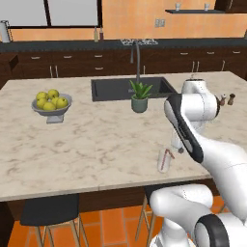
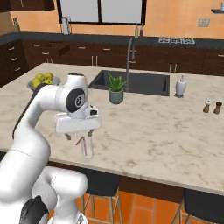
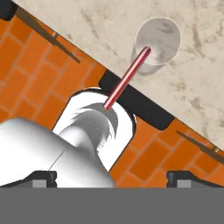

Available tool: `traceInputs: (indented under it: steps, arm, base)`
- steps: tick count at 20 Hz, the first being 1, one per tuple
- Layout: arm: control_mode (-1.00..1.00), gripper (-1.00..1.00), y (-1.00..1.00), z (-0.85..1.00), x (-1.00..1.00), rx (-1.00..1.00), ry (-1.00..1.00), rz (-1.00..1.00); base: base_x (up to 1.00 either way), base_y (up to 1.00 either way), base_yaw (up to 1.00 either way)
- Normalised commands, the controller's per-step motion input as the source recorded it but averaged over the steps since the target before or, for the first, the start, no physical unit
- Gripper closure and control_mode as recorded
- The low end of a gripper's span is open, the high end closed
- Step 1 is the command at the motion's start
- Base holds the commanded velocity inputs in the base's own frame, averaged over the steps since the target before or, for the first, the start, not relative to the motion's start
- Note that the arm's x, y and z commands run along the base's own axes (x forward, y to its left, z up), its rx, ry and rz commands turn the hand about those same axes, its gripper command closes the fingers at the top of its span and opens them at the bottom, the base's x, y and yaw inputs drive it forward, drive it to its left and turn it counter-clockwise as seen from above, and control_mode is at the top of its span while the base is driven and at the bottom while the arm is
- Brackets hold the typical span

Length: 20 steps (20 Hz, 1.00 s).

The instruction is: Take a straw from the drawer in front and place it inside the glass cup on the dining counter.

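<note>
The glass cup [image 1: 164, 163] [image 2: 88, 149] [image 3: 158, 41] stands near the front edge of the dining counter [image 1: 96, 144] [image 2: 153, 131] [image 3: 197, 87]. The pink-red straw [image 1: 167, 155] [image 2: 81, 143] [image 3: 127, 78] leans inside it, its upper end sticking out over the rim. My gripper [image 2: 79, 135] [image 3: 112, 178] hangs just above the cup and points down. It is open, and its fingers [image 2: 90, 133] stand apart from the straw with nothing between them. The drawer is out of view.
A bowl of lemons [image 1: 51, 103] sits at the counter's left. A potted plant [image 1: 140, 96] stands in front of the black sink [image 1: 111, 89]. A soap dispenser [image 2: 180, 86] and shakers [image 2: 212, 107] are to the right. Stools [image 1: 48, 212] stand under the counter's edge.
</note>
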Motion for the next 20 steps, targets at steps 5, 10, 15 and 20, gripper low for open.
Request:
traceInputs:
  steps: [5, 10, 15, 20]
  arm:
    - [-1.00, -1.00, -0.51, 0.88, -0.70, 0.01, -0.22, 0.00]
    - [-1.00, -1.00, -0.85, 0.60, -0.25, 0.00, -0.07, -0.06]
    - [-1.00, -1.00, -0.85, 0.23, -0.05, 0.00, 0.00, -0.11]
    - [-1.00, -1.00, -0.84, 0.03, -0.27, 0.00, 0.00, -0.14]
  base:
    - [0.00, 0.00, 0.00]
    - [0.00, 0.00, 0.00]
    - [0.00, 0.00, 0.00]
    - [0.00, 0.00, 0.00]
